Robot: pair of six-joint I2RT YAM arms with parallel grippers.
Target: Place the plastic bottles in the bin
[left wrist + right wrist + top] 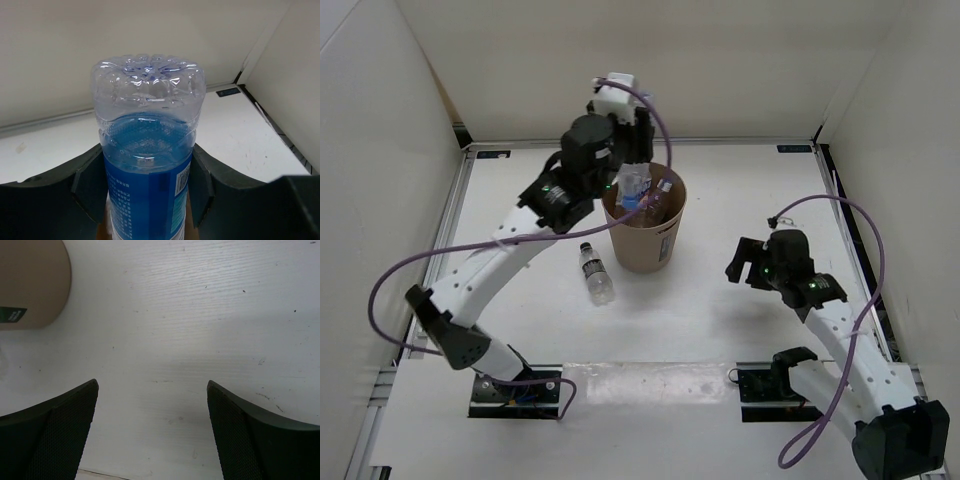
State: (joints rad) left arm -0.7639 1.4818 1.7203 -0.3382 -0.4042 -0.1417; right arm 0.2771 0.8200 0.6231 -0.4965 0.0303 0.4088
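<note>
Left end effector (636, 178) clamps the blue bottle (147, 150) over the bin (645, 248) — one clear bottle (597, 273) remains at its seven o'clock; right end effector (152, 385) wide.

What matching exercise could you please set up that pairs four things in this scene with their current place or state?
Things:
1. blue bottle
2. clear bottle
3. bin
4. right gripper

Places or states:
A. open, over bare table
B. lying on its side beside the bin
C. standing upright, mid-table
D. clamped in the left gripper

Pairs: 1-D, 2-B, 3-C, 4-A
</note>
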